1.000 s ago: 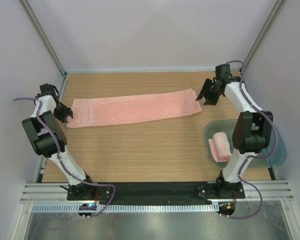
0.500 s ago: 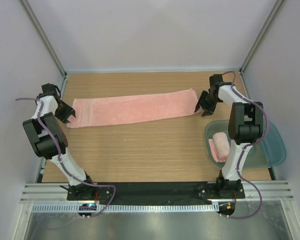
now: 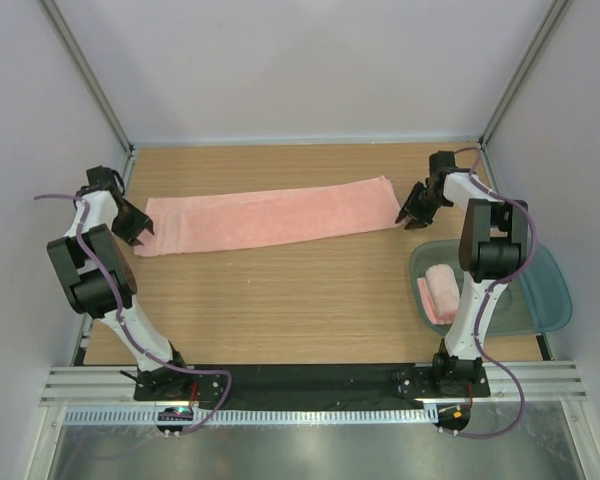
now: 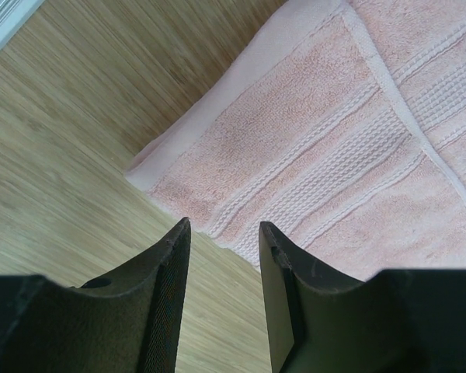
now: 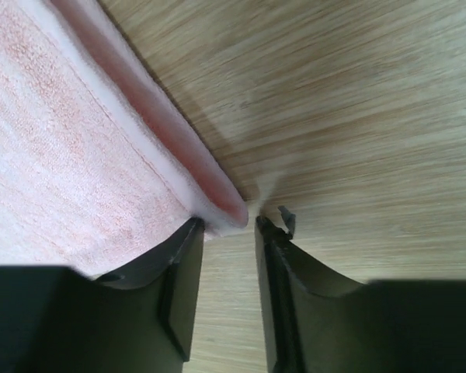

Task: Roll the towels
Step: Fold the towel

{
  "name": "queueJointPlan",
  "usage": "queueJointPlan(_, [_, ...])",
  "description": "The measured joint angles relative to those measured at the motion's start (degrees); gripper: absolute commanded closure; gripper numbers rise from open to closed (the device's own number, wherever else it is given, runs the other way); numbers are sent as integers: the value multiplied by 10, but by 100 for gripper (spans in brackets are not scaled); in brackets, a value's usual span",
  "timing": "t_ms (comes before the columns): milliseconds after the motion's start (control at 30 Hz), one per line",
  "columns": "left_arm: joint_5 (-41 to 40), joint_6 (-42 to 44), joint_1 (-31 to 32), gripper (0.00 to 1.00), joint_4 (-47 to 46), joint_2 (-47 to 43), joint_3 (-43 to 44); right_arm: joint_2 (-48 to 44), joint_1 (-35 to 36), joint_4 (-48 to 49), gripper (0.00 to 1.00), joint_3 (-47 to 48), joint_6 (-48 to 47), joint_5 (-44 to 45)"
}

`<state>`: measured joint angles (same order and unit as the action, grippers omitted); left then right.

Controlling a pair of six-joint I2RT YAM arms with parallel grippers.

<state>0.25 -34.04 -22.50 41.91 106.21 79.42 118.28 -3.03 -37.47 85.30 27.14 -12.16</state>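
A long salmon-pink towel (image 3: 270, 218) lies flat across the far half of the table. Its left end shows pale woven stripes (image 4: 334, 132). My left gripper (image 3: 132, 226) is at that end's near corner. In the left wrist view it (image 4: 224, 231) is open, with the towel's edge just past its tips and only wood between the fingers. My right gripper (image 3: 410, 212) is at the towel's right end. In the right wrist view it (image 5: 229, 225) is open, and the towel's folded corner (image 5: 227, 211) sits right at its tips. A second pink towel (image 3: 442, 290) lies rolled in the tray.
The translucent teal-grey tray (image 3: 545, 300) sits at the near right, partly behind my right arm. Pale walls and metal frame posts close in the table at the left, back and right. Bare wood (image 3: 280, 300) lies between the towel and the arm bases.
The right wrist has turned and its gripper has come down onto the towel's right corner, jaws slightly narrower. The left gripper has opened a little and stayed at the left corner. The towel has not moved.
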Motion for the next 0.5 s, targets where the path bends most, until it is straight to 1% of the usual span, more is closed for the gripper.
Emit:
queueJointPlan(67, [0,0,0,58,0,0,0,4,-5,6,78,0,1,-4])
queueJointPlan(167, [-4,0,1,58,0,0,0,7,-10,15,87,0,5,-10])
queueJointPlan(200, [-5,0,2,59,0,0,0,7,-10,17,92,0,5,-11])
queueJointPlan(233, [-7,0,3,58,0,0,0,7,-12,19,94,0,6,-12])
queueJointPlan(267, [-9,0,4,59,0,0,0,7,-12,22,99,0,7,-13])
queueJointPlan(433, [-13,0,13,59,0,0,0,8,-18,28,99,0,8,-12])
queueJointPlan(500, [-16,0,20,59,-1,-1,-2,7,-21,23,99,1,7,1])
